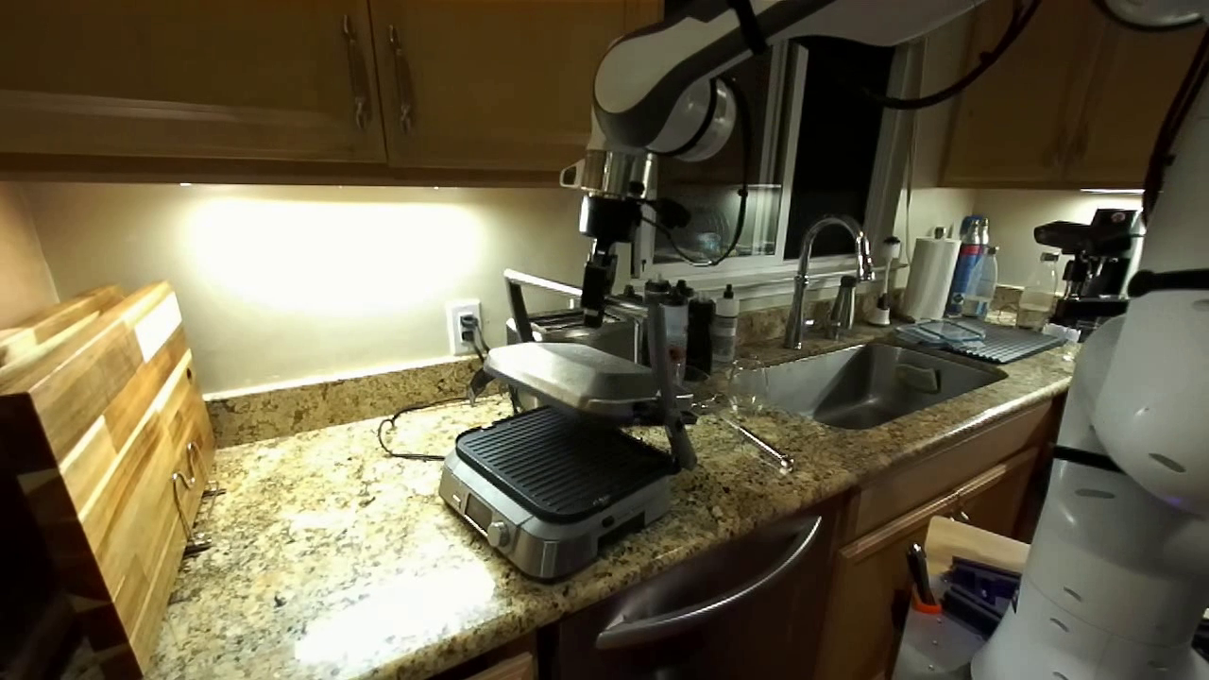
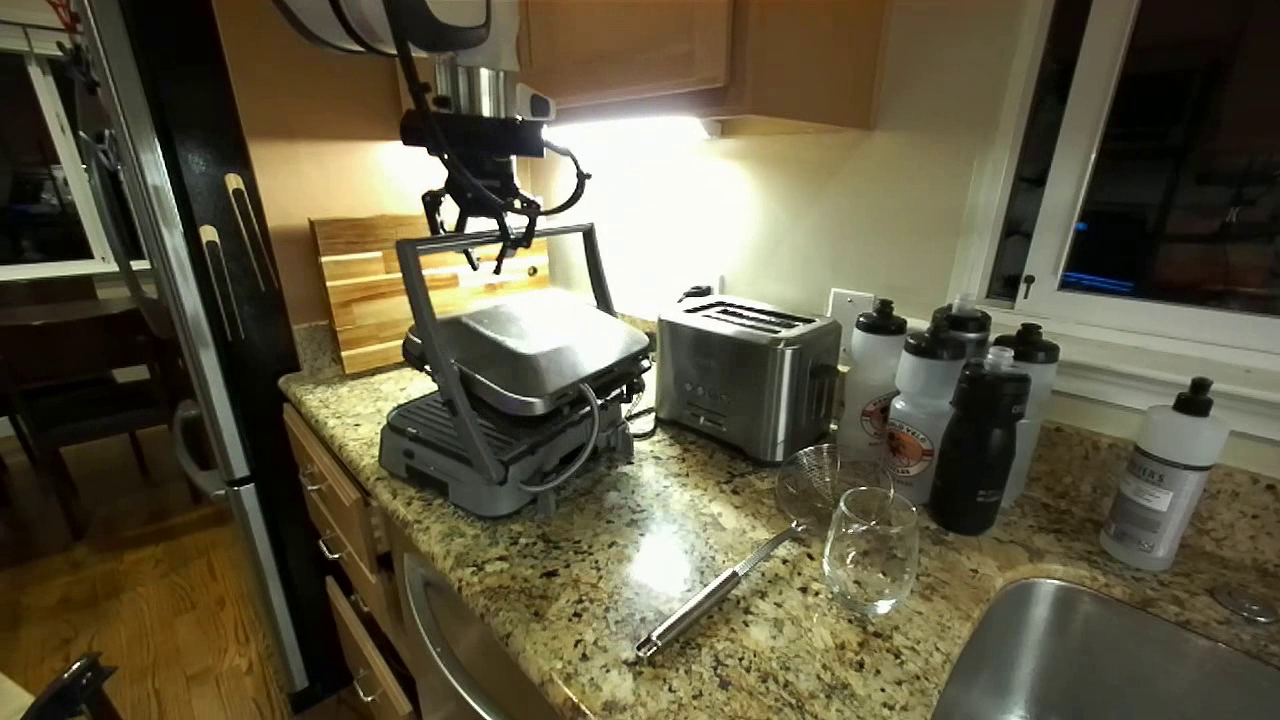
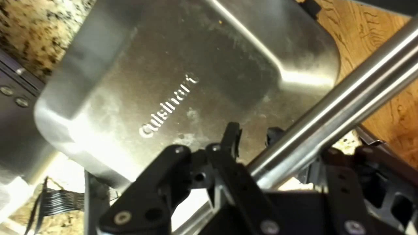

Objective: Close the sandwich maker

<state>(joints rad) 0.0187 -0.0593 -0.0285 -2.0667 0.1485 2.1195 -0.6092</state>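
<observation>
The silver-grey sandwich maker (image 1: 557,543) stands on the counter with its dark ribbed lower plate exposed at the front. Its lid (image 2: 545,345) is raised, with a gap above the plate; the lid top fills much of the wrist view (image 3: 196,98). The bar handle (image 2: 565,232) stands up on two side arms above the lid. My gripper (image 2: 485,266) points down at the bar from above; it also shows in an exterior view (image 1: 595,319). In the wrist view the fingers (image 3: 253,135) are apart, the bar (image 3: 346,98) running diagonally between them. Firm contact cannot be told.
A toaster (image 2: 745,390) stands beside the sandwich maker near the wall. Several bottles (image 2: 930,400), a strainer (image 2: 710,590) and a glass (image 2: 870,550) stand or lie toward the sink (image 1: 869,416). A wooden board rack (image 1: 132,425) stands at the counter's far end.
</observation>
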